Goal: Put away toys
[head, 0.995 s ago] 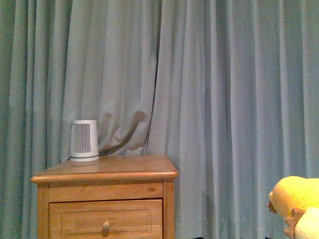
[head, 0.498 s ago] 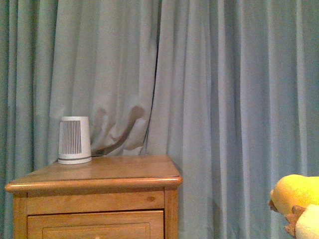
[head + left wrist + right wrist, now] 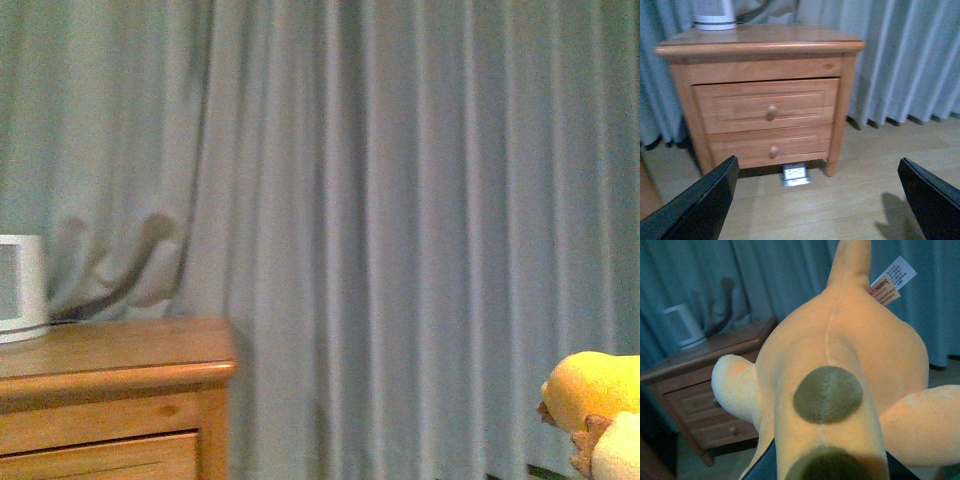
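plush in the right fingers, nightstand off to the left

the plush toy (image 3: 592, 400) hangs in the air at the lower right of the front view, well apart from the nightstand (image 3: 110, 370) at the far left, with only curtain (image 3: 400, 200) behind the gap between them. in the right wrist view it fills the frame, its long axis running straight away from the wrist, tag end farthest. the right fingers (image 3: 759, 471) show only as dark slivers at its base; i judge them clenched on it. the left fingers (image 3: 700, 205) are spread wide and empty, facing the two closed drawers (image 3: 767, 107). so the left arm is nearer the nightstand, and the toy must travel leftward if that is where it goes
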You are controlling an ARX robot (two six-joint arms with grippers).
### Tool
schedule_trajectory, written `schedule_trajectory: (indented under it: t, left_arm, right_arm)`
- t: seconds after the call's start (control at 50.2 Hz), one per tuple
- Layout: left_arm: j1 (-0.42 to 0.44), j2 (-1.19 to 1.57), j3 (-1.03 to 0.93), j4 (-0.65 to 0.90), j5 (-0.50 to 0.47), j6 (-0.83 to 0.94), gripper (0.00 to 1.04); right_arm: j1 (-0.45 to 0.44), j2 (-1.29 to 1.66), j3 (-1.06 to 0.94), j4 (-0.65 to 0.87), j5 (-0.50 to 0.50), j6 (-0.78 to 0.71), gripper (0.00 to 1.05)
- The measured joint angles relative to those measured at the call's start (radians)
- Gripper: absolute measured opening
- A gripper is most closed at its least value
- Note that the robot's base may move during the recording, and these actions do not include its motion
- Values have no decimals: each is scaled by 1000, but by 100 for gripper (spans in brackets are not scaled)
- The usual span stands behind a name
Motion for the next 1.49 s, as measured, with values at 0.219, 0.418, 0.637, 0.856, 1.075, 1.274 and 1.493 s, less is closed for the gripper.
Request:
schedule_trajectory:
  t: [0.219, 0.418, 0.637, 0.856, 1.075, 1.274, 1.493]
  left_arm:
    - [-1, 0, 0, 0, -1, 0, 99]
    - [-1, 0, 0, 0, 0, 0, 99]
    - [-1, 0, 0, 0, -1, 0, 99]
    - [-1, 0, 0, 0, -1, 0, 99]
    - [-1, 0, 0, 0, -1, 0, 99]
    - [-1, 0, 0, 0, -1, 0, 99]
    - [-1, 0, 0, 0, -1, 0, 99]
  right_arm:
    - [-1, -1, 0, 0, 6, 0, 19]
    - [-1, 0, 0, 0, 0, 0, 19]
    - [-1, 0, 0, 0, 1, 0, 19]
    - [-1, 0, 0, 0, 3, 0, 19]
    - [-1, 0, 1, 0, 0, 3, 19]
    - [-1, -1, 1, 0, 2, 4, 19]
    - [-1, 0, 1, 0, 1, 6, 19]
